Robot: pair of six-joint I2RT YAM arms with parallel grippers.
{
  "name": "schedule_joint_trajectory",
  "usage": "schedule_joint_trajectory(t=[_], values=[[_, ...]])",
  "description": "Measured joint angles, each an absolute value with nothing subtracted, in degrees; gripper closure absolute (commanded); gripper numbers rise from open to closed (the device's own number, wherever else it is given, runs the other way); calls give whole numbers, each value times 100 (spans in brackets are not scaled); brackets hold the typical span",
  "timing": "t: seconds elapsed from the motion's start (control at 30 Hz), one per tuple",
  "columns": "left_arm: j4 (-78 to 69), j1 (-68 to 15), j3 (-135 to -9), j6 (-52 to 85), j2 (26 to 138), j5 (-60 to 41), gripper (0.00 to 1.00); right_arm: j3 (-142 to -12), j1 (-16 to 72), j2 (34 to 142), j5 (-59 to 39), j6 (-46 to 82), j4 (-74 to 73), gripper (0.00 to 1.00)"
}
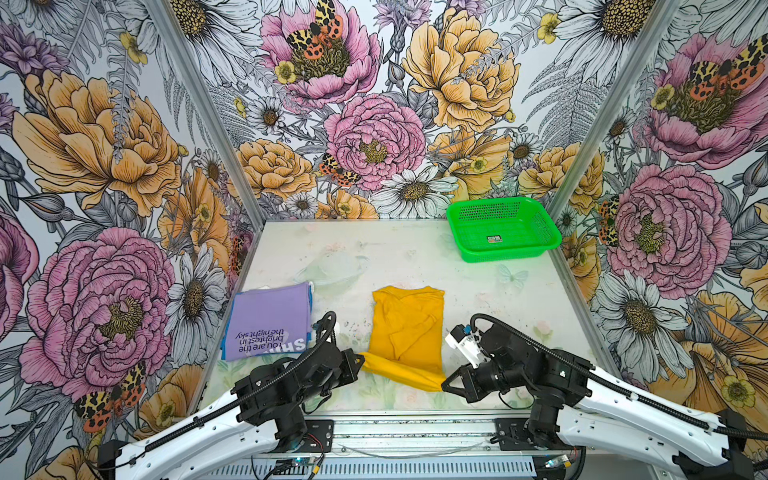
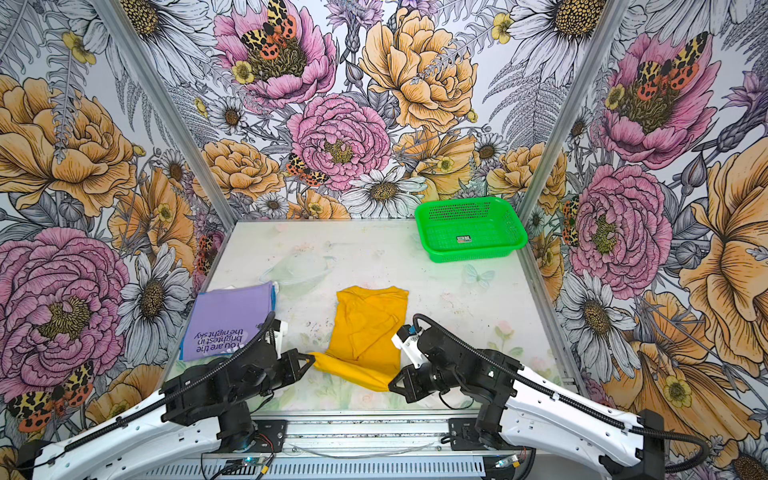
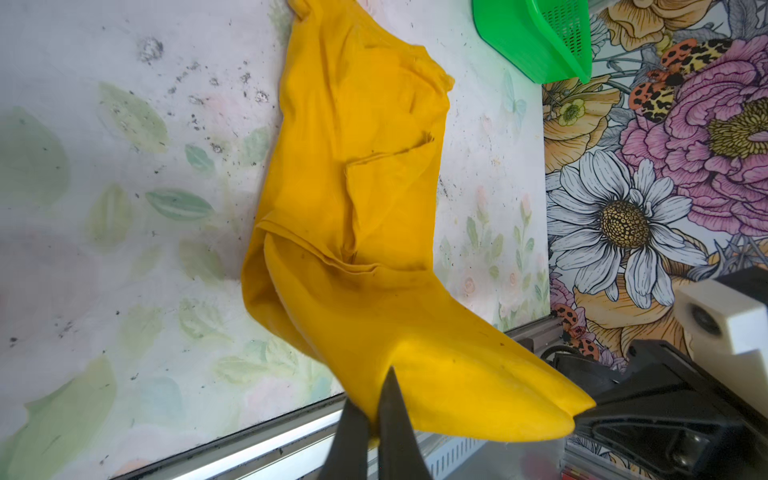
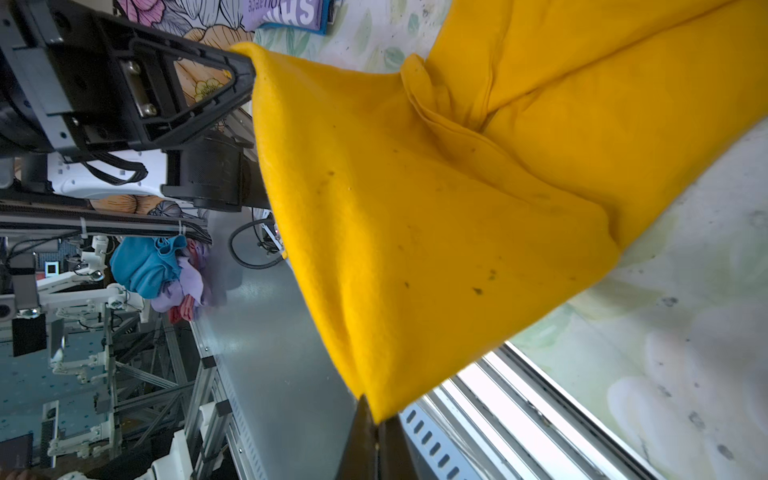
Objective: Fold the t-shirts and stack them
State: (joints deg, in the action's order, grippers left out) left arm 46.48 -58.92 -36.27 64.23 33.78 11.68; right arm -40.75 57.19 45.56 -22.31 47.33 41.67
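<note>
On the tabletop [image 1: 415, 257] the yellow tee [image 1: 409, 328] lies partly folded, with the folded lavender tee [image 1: 270, 320] beside it. The left end effector [image 1: 361, 360] and right end effector [image 1: 443, 385] each pinch a corner of its raised near hem. Next, I judge, both should carry that hem toward the collar together. What lies beneath the lavender tee barely shows.

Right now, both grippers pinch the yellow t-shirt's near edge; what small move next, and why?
Probably lift that edge and carry it over to the far edge: left gripper and right gripper each clamp a corner of the yellow t-shirt, sleeves already folded in.
</note>
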Motion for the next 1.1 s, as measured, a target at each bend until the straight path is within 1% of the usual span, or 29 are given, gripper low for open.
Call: schedule_joint_trajectory(t=[0.1,0.23,0.37,0.47,0.67,0.97,1.1], values=[[4456,-5164,-4171,6042,4182,941,100,-4397,5131,4982,-2338,4644,4215,100],[3959,-3903,-4462,5369,5201,130,100,-4648,3981,5774,-2578,4309,4219,100],[3726,-3221,-4991,4727,6366,-598,99,-5065,3138,6777,-2840,3887,4237,100],[3575,-2921,-5537,4320,7223,-1002,99,-5391,2696,7540,-2978,3618,4239,100],[3356,-2565,-6482,3747,8744,-1597,98,-5883,2093,8720,-3183,3269,4241,100],[3306,-2287,-7500,3387,10151,-2071,98,-6482,1599,9751,-3393,3074,4191,100],[3280,-2180,-7909,3315,10654,-2213,94,-6794,1463,10184,-3441,3072,4115,100]])
